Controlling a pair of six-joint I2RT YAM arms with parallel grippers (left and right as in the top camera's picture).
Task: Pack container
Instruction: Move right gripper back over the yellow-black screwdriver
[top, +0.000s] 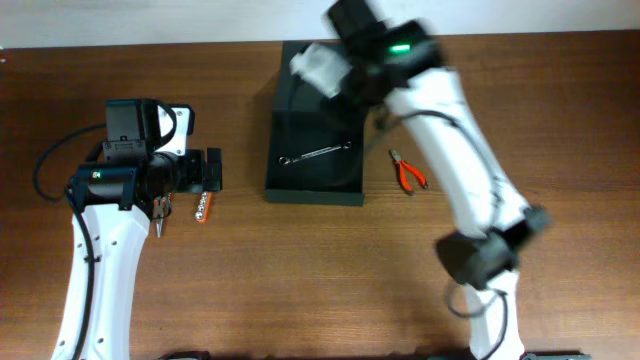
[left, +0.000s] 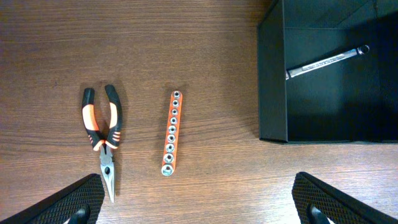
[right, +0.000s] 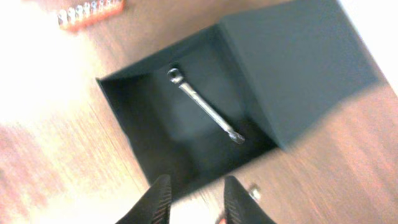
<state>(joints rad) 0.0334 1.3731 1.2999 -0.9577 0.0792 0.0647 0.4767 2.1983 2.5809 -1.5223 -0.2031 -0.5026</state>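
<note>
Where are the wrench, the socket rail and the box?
wrench (left: 326, 61), left wrist view, middle of its shaft.
socket rail (left: 171, 132), left wrist view, middle of the strip.
box (left: 272, 81), left wrist view, its left wall.

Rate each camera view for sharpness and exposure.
Overhead: evenly lit, but the right arm smears with motion blur above the container; the left arm is crisp. Left wrist: sharp throughout, with pliers, socket rail and wrench clearly edged. Right wrist: soft all over, with the table blown out to white at upper left.
</note>
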